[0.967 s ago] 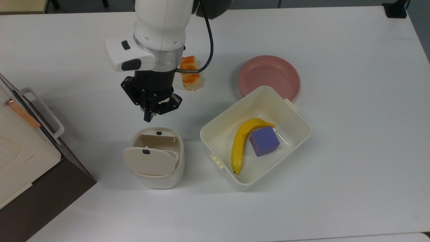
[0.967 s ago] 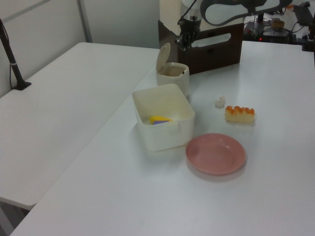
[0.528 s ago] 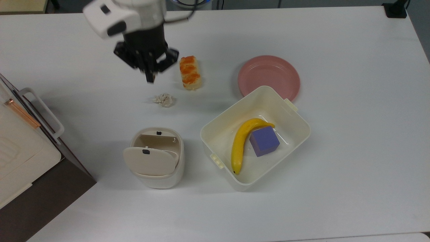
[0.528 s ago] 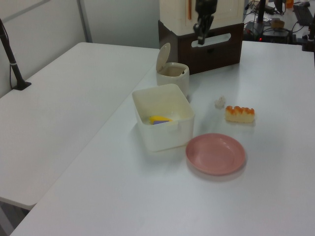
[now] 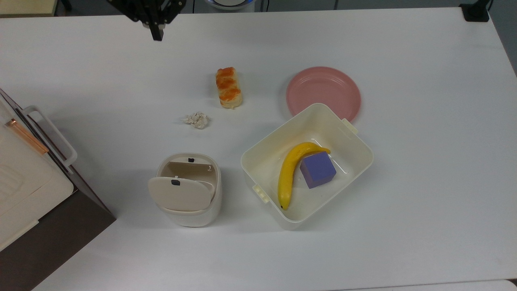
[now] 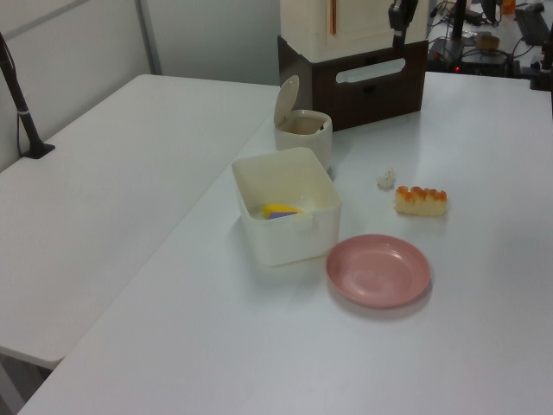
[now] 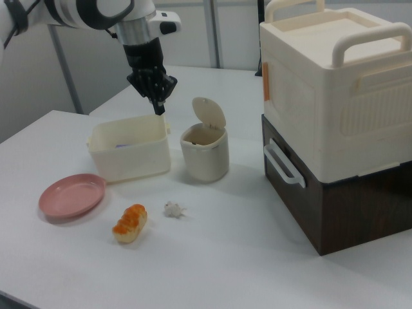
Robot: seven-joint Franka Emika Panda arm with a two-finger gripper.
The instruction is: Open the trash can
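The trash can [image 5: 189, 194] and tub [image 5: 351, 139] look like smooth, slightly glossy plastic. Table [image 5: 424, 121] is matt white, and that little wad [image 5: 196, 120] looks like crumpled paper.

The gripper [image 5: 156, 34] has pulled away from the trash can [image 5: 189, 190] toward the top view's upper edge.

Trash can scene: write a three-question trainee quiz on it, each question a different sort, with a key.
1. True or false: the trash can has its lid closed.
2. Which two items lie inside the tub?
A. banana and purple cube
B. pastry and paper wad
C. pink plate and banana
3. Fill in: in the top view, the crumpled paper wad lies on the table between the trash can and the ____.

Key:
1. False; the lid stands raised, seen in the right view.
2. A.
3. Orange-topped pastry.
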